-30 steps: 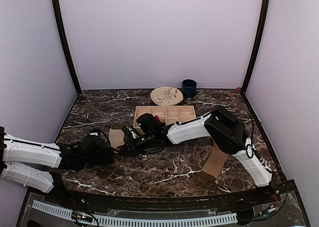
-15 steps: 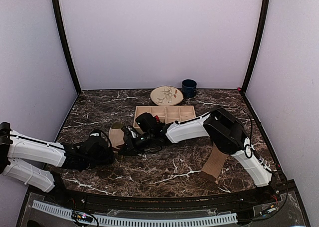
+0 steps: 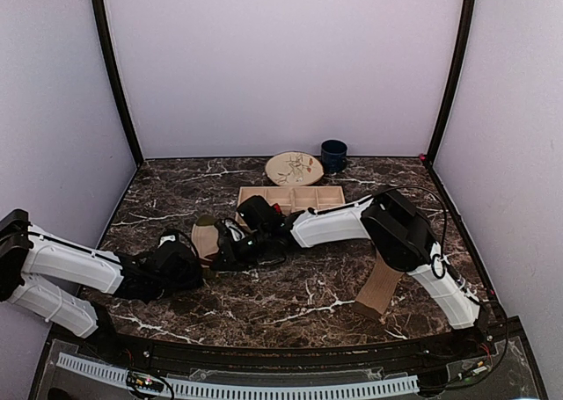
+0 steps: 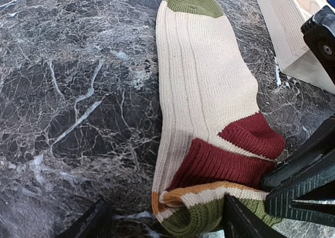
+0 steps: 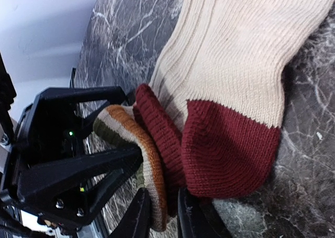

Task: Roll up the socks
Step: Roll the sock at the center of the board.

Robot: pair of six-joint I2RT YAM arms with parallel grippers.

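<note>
Left wrist: striped sock point(image 4: 204, 91) runs lengthwise, toe far, cuff inside the spread left tool point(image 4: 165, 214), right tool point(image 5: 159, 217) pinching it.

High rear view; 2 close wrist views share the sock point(image 4: 209, 102).

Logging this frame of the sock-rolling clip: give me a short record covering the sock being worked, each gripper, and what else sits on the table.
sock in work: striped sock, flat on the marble table, cuff end folded over
left gripper: open, fingers either side of the cuff
right gripper: fingers nearly together, folded cuff pinched between them
other sock: tan sock, at the near right
back of table: wooden tray, plate, blue mug
</note>
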